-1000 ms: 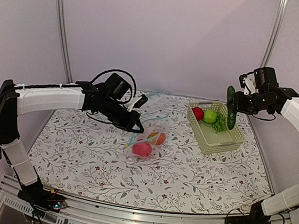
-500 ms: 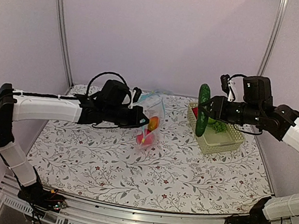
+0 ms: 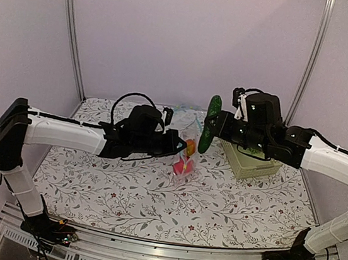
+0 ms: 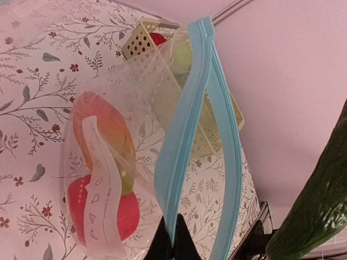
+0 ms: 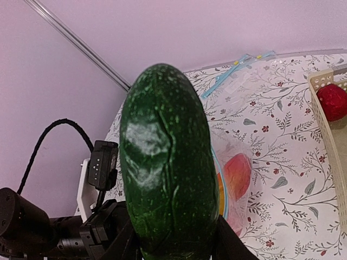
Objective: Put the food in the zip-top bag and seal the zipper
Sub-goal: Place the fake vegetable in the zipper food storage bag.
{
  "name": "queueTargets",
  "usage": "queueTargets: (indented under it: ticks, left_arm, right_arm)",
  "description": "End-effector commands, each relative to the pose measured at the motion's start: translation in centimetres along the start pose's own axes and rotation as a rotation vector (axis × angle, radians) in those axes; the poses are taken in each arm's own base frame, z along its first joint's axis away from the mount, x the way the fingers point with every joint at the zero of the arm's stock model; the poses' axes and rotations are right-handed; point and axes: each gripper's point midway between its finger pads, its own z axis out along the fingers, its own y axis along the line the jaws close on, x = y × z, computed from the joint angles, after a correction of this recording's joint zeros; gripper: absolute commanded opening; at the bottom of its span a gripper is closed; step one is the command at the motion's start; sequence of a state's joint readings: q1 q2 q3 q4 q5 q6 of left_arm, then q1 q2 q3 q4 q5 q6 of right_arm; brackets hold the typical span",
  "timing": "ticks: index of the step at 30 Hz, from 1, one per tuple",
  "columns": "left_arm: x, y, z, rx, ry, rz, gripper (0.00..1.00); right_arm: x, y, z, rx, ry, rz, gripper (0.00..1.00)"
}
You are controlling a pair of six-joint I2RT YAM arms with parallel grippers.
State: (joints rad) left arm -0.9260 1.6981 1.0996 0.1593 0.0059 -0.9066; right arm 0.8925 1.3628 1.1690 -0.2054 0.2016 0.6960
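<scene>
The clear zip-top bag hangs above the table, and my left gripper is shut on one lip of its light blue zipper. The other lip stands apart, so the mouth gapes. Inside lie a round red fruit and an orange-red oval piece. My right gripper is shut on the middle of a long dark green cucumber, held upright just right of the bag's mouth. The cucumber hides the right fingertips.
A pale perforated basket stands at the right, behind my right arm, with a red piece and a green apple in it. A second clear bag lies flat at the table's back edge.
My right arm has swung left from over the basket, bringing the cucumber up beside the bag. My left gripper has lifted the bag off the table and moved it right.
</scene>
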Motion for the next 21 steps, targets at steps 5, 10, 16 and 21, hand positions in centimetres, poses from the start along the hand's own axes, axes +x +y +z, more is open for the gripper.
queueTargets:
  ticks: [5,10,16,21]
  left_arm:
    - [1.8,-0.1,1.7,0.011,-0.001,-0.038,0.0]
    - [2.1,0.1,2.0,0.01,-0.006,-0.049,0.0]
    - [2.2,0.3,2.0,0.007,-0.009,-0.055,0.0]
    - [2.3,0.3,2.1,0.021,-0.01,-0.068,0.0]
  right_arm:
    - [-0.1,-0.1,2.9,0.073,-0.056,-0.009,0.3]
    - [2.0,-1.7,4.7,0.14,-0.013,-0.04,0.28]
    - [4.7,-3.0,5.7,0.177,0.076,-0.063,0.28]
    - [6.7,-3.1,5.6,0.161,0.167,-0.074,0.29]
